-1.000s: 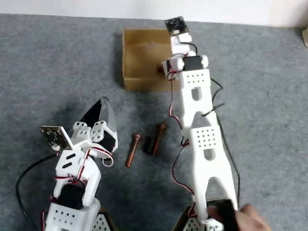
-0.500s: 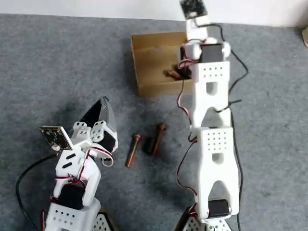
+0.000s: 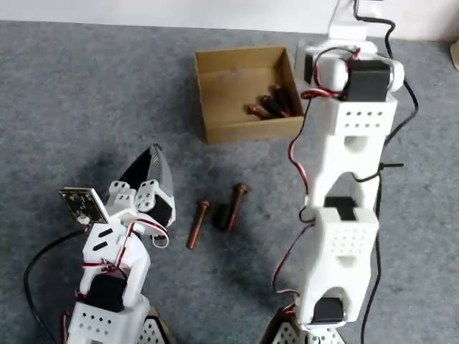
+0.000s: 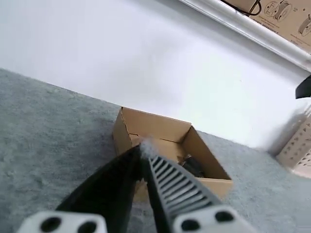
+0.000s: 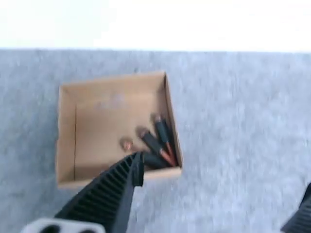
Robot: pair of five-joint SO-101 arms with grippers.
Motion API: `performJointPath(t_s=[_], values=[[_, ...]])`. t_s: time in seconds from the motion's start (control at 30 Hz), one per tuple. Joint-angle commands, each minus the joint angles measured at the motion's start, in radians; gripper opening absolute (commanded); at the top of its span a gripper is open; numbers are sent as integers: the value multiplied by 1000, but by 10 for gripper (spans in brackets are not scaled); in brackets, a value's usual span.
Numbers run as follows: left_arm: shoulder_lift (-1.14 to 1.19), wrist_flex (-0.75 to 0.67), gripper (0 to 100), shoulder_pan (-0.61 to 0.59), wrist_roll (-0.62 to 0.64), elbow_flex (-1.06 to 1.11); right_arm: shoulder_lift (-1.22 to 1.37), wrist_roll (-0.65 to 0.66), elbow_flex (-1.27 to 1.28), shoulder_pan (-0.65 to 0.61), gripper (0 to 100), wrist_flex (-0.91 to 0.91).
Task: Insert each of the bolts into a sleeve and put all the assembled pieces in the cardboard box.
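High view, left to right: the left arm (image 3: 107, 287) stands at the near left of the grey carpet (image 3: 72, 107). Its left gripper (image 3: 155, 150) points toward the far side, apart from all the parts. The left wrist view shows its two fingers pressed together at the tips, closed on themselves, and aimed toward the box.

Just right of that arm a bare copper bolt (image 3: 197, 224) lies flat on the carpet, its head at the far end. Near it on the right lies a second bolt (image 3: 237, 203), tilted the same way, head also at the far end. A black sleeve (image 3: 223, 216) touches this bolt's near end. Whether the shaft sits inside the sleeve or only beside it cannot be told.

Farther back stands the open box (image 3: 244, 131). Sleeved bolts (image 3: 274, 104) lie close together on its floor, against the right-hand wall. The rest of the floor is bare cardboard.

The right arm (image 3: 344, 236) rises from the near edge and stretches past the box's right side to the white wall (image 3: 143, 11). In the right wrist view the right gripper (image 5: 221, 187) is spread wide above the carpet. Its ribbed finger (image 5: 112, 189) overlaps the box wall by the sleeved bolts, and the other finger is well apart from it.
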Motion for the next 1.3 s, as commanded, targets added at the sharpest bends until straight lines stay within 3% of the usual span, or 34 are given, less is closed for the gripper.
performJointPath(t_s=[0.0,0.17,0.37,0.63,0.8,0.93,1.1,1.27], values=[[-7,2,7,-8,-75,21,-242,-12,252,4,450,21],[-7,101,7,-5,-109,-21,-549,-12,642,-41,450,21],[-7,138,7,-10,-140,-44,-869,-12,1296,-148,450,-45],[-8,132,7,-8,-140,-41,-1224,-6,1986,-188,450,-481],[-8,132,7,-8,-140,-41,-1231,-14,2269,-286,450,-722],[-8,132,7,-8,-140,-45,-1185,-29,2416,-392,450,-868],[-7,144,7,-2,-138,-81,-1112,-245,2339,-481,450,-914],[-7,411,7,-1,-135,-294,-1015,-261,2246,-556,450,-915]])
